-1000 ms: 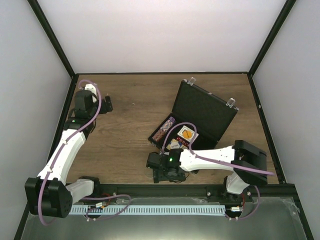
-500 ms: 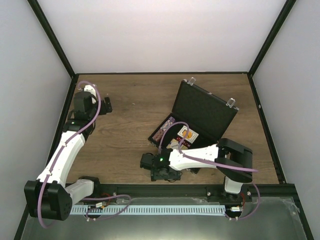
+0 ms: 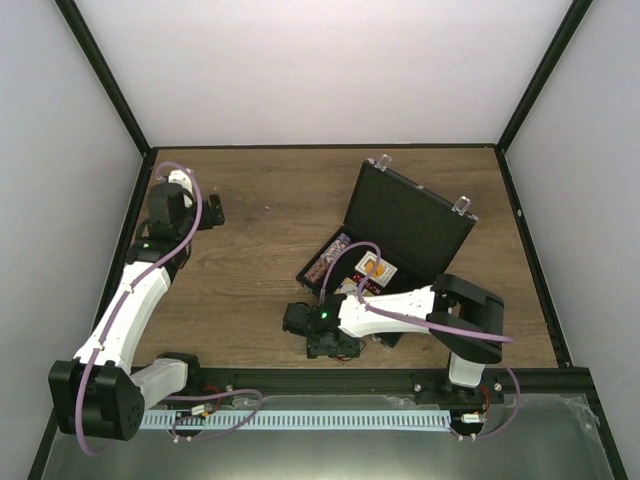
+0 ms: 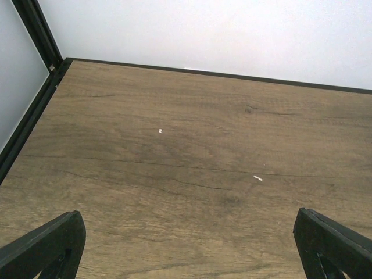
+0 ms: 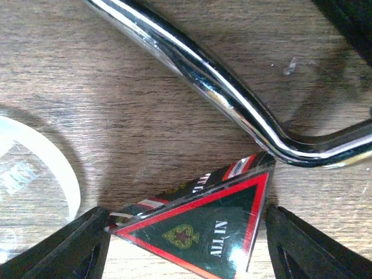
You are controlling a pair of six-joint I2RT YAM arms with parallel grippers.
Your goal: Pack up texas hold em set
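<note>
The black case lies open at the right of the table, with a row of chips and card decks in its base. My right gripper is low at the case's near left corner. In the right wrist view its fingers are closing on both ends of the red-black "ALL IN" triangle, still on the wood, below the case's silver handle. A clear round disc with a white rim lies at the left. My left gripper is open and empty over bare wood at the far left.
Black frame rails and white walls close in the table on three sides. The left wrist view shows bare wood up to the back wall.
My right gripper has come down a little at the near edge of the case. The left arm has not moved.
</note>
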